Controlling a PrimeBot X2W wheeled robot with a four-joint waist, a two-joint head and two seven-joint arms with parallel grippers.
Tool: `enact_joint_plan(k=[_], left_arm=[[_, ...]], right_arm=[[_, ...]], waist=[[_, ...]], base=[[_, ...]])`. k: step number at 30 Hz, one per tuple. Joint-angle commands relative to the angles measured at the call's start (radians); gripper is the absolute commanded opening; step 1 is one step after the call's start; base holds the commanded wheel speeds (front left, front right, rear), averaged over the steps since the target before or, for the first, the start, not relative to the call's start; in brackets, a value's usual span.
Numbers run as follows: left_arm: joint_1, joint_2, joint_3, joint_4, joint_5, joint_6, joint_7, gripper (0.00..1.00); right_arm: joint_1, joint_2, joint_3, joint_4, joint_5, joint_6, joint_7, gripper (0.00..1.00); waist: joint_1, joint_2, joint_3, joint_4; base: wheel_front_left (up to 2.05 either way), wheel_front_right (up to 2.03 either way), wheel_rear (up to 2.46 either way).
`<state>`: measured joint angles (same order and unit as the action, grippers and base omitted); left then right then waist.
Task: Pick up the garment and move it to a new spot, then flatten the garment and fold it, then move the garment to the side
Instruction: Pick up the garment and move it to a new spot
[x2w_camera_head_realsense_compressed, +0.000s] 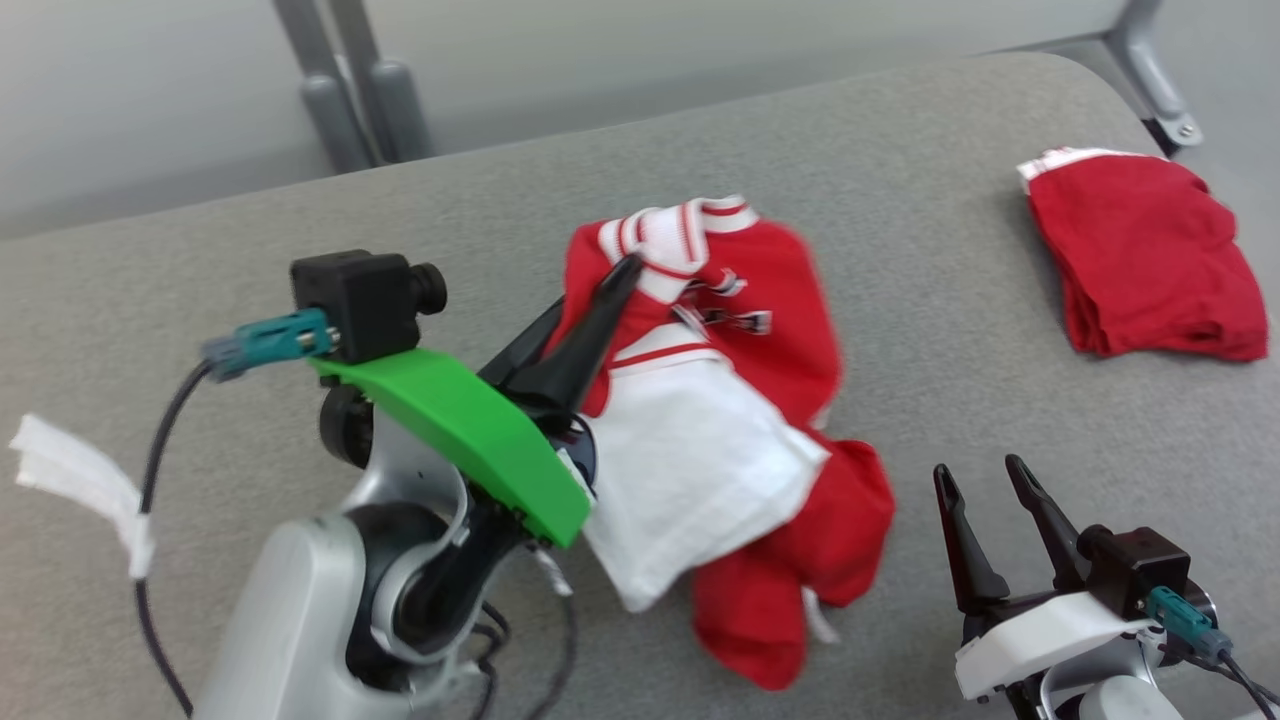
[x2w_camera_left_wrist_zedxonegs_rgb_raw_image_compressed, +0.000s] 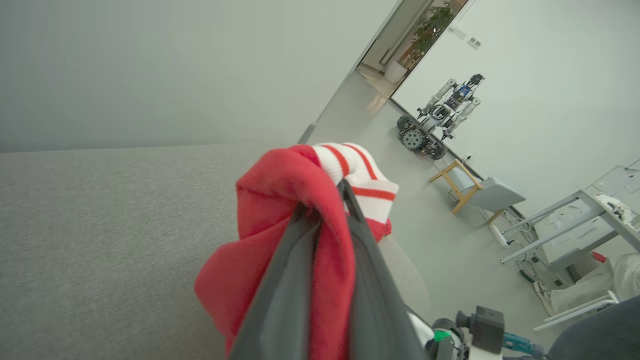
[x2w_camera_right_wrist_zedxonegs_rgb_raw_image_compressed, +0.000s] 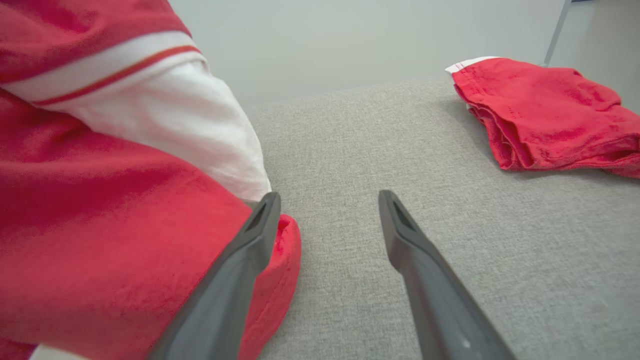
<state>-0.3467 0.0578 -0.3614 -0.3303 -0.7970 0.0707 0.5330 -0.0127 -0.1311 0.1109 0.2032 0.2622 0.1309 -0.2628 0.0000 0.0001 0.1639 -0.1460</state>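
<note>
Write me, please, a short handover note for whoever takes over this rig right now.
Left hand: shut on the red-and-white garment near its striped collar.
Right hand: open, empty, beside the garment's red edge.
Garment: crumpled mid-way across the grey table; a folded red garment lies at the far right.
Done: grasp made.
Left: move it, flatten, fold, set aside.

The head camera looked forward and down from above onto the grey worktop (x2w_camera_head_realsense_compressed: 900, 150). The left wrist camera sat tight behind the left gripper (x2w_camera_left_wrist_zedxonegs_rgb_raw_image_compressed: 322, 197), facing across the worktop into the room beyond. The right wrist camera hung low and close over the surface — sharing the folded red cloth (x2w_camera_right_wrist_zedxonegs_rgb_raw_image_compressed: 545, 115) with the head view.
</note>
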Motion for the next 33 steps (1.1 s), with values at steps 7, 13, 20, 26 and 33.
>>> enact_joint_plan(k=[7, 13, 20, 26, 33], left_arm=[[-0.153, 0.095, 0.041, 0.552, 0.22, -0.037, -0.238, 0.0], [-0.261, 0.094, 0.058, 0.955, 0.32, -0.03, -0.538, 0.03], [-0.295, 0.057, 0.068, 1.149, 0.341, -0.036, -0.764, 1.0], [-0.104, 0.034, 0.173, 0.895, 0.359, 0.006, -0.798, 1.0], [0.245, 0.01, 0.253, 0.534, 0.44, 0.047, -0.798, 1.0]], right_arm=[[-0.029, 0.011, 0.013, 0.01, 0.011, 0.0, -0.003, 1.0], [-0.011, -0.003, 0.034, 0.019, 0.004, 0.0, -0.003, 1.0], [0.014, -0.026, 0.005, 0.016, -0.002, 0.0, -0.003, 1.0], [0.046, -0.041, -0.057, -0.029, -0.024, 0.0, -0.003, 1.0], [0.1, -0.049, -0.134, -0.095, -0.059, 0.0, -0.003, 1.0]], waist=[[0.0, -0.0001, 0.064, -0.119], [0.0, -0.0001, 0.054, -0.134], [0.0, -0.0001, 0.015, -0.094], [0.0, -0.0001, -0.054, -0.04], [0.0, -0.0001, -0.109, 0.029]], base=[[0.0, 0.0, 0.0], [0.0, 0.0, 0.0], [0.0, 0.0, 0.0], [0.0, 0.0, 0.0], [0.0, 0.0, 0.0]])
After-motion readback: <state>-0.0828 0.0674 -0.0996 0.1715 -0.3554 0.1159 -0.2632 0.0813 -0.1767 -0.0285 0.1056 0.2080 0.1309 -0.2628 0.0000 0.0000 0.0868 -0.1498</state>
